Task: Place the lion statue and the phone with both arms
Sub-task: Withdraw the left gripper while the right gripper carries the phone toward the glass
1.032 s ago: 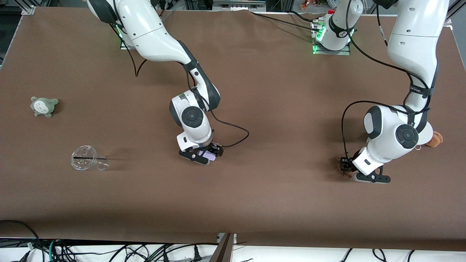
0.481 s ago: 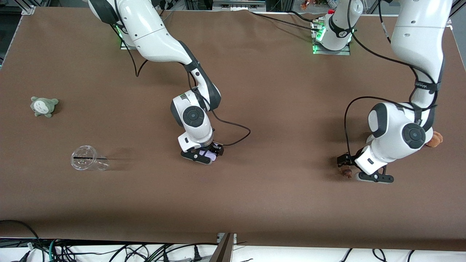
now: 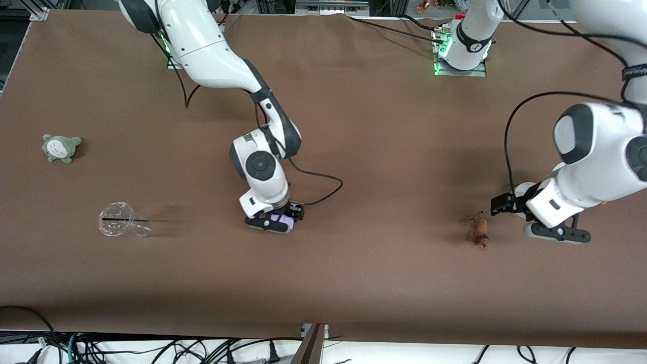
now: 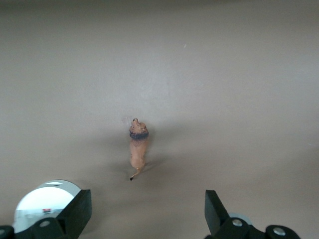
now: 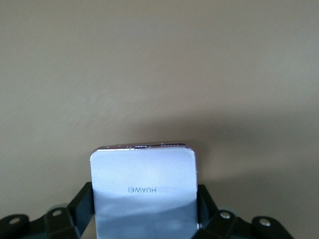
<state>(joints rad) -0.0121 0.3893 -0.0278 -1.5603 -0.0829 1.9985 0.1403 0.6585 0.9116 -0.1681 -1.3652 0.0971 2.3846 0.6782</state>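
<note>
Now released, the lion statue [image 3: 479, 234] lies on its side on the brown table [image 3: 384, 136] toward the left arm's end, clear of both fingers. The left gripper [image 3: 540, 221] (jaws spread wide, holding nothing) hangs over the table just beside the figurine; a second ago it was down at the statue, and it has since lifted off toward the table's end. In the left wrist view the statue [image 4: 138, 148] sits apart from the fingertips [image 4: 79, 206]. Near mid-table, the right gripper [image 3: 273, 220] is clamped on the phone [image 3: 281, 219], where earlier its jaws stood open around it. A clear cup [image 3: 121, 220] and grey-green plush [image 3: 60, 147] have not moved.
</note>
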